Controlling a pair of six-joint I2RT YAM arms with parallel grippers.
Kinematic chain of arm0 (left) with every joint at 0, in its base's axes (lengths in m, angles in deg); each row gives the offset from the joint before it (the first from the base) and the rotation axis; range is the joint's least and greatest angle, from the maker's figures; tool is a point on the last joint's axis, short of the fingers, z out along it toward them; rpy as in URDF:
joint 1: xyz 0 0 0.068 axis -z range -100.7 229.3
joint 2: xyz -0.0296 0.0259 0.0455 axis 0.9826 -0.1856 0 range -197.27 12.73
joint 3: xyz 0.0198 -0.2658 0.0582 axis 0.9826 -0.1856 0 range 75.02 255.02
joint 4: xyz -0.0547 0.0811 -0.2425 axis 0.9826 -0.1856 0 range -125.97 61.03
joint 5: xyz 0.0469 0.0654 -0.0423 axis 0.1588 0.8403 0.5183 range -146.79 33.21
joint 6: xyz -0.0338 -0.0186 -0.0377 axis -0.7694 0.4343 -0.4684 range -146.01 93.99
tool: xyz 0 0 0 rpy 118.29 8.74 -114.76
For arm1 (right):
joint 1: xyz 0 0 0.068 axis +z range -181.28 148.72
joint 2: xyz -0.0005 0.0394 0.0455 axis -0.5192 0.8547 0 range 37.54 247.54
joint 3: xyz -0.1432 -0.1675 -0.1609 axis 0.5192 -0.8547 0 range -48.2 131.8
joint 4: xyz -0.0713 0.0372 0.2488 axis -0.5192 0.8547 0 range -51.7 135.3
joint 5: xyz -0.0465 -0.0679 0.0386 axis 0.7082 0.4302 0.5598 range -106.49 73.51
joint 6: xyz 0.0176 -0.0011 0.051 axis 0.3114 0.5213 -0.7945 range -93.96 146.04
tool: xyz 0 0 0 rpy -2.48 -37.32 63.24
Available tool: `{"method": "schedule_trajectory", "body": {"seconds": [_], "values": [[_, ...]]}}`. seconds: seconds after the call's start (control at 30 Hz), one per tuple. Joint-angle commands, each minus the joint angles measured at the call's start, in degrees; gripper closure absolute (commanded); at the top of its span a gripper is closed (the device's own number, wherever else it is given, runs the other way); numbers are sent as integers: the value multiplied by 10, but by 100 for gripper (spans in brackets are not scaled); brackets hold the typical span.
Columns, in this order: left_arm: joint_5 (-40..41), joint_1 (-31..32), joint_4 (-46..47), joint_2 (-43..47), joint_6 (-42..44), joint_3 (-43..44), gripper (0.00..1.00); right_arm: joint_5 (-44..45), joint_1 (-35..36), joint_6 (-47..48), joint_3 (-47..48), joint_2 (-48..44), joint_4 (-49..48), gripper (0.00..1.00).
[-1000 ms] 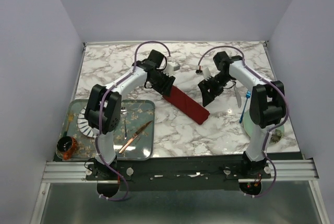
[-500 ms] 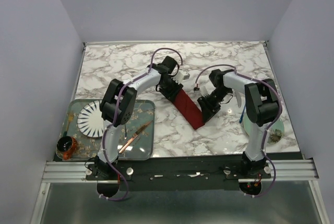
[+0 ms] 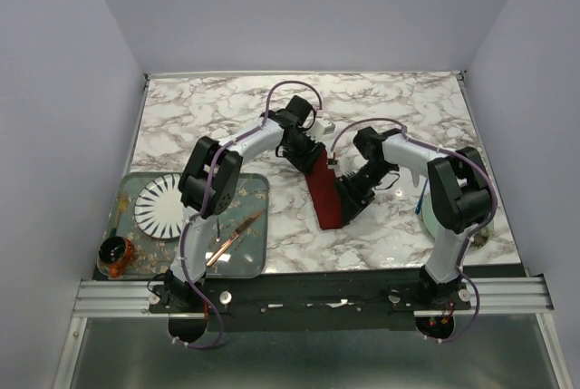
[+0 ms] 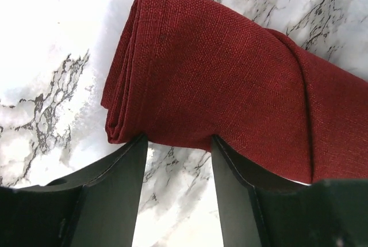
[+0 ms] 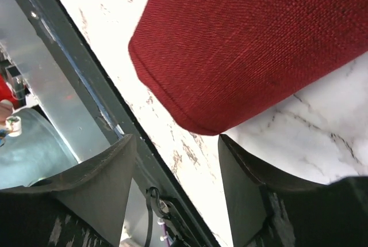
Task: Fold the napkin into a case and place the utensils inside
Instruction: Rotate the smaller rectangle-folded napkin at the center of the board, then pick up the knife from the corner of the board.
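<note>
The napkin is folded into a narrow dark red case (image 3: 323,194) that lies on the marble, running from the middle towards the near edge. My left gripper (image 3: 305,155) is at its far end. In the left wrist view the gripper (image 4: 177,139) is open, its fingertips touching the edge of the layered cloth (image 4: 218,80). My right gripper (image 3: 350,200) is at the case's near right side. In the right wrist view it (image 5: 175,136) is open, with the rounded cloth end (image 5: 247,40) just past its tips. The blue fork handle (image 3: 420,197) shows beside the right arm. The pale utensil is hidden.
A glass tray (image 3: 256,262) at the near left holds a white fanned plate (image 3: 160,207) and the copper knife (image 3: 234,238). A small dark jar (image 3: 115,253) stands by its corner. A pale plate (image 3: 434,218) lies under the right arm. The front rail (image 5: 86,86) is close.
Both grippers moved inward and towards the near edge. The case swung from a diagonal to nearly straight towards the near edge. The left arm's move uncovered the white plate.
</note>
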Motion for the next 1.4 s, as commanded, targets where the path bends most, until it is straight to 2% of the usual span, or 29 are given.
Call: {"method": "schedule_trajectory", "body": {"seconds": [0.0,0.07,0.13,0.2,0.23,0.3,0.43,0.5,0.57,0.67,0.9,1.03,1.23,1.37], "values": [[-14,-4,8,35,-19,-14,39,-19,-17,3,23,-40,17,31],[-16,-12,19,66,-24,-32,36,-22,-49,13,50,-55,41,29],[-13,-22,51,132,-21,-86,23,3,-75,9,75,-87,42,27],[13,-23,122,191,-10,-154,19,34,-110,5,128,-105,39,26],[22,-24,142,245,-4,-170,11,70,-119,-1,150,-116,36,25],[38,-27,175,289,8,-195,2,110,-153,-16,210,-118,30,25],[31,-41,154,346,28,-191,1,178,-225,-50,301,-76,34,27],[32,-48,143,353,29,-194,1,201,-262,-62,337,-26,37,28],[36,-52,139,358,28,-197,1,242,-274,-69,401,34,61,31],[42,-59,140,360,20,-203,1,270,-287,-62,437,74,64,34],[28,-62,122,352,22,-206,1,300,-294,-52,476,162,65,38],[27,-62,111,339,22,-197,1,311,-295,-51,486,211,64,43],[34,-62,101,320,22,-180,1,307,-295,-47,486,242,58,51],[39,-63,100,311,20,-177,1,302,-294,-50,475,251,52,52]]}}
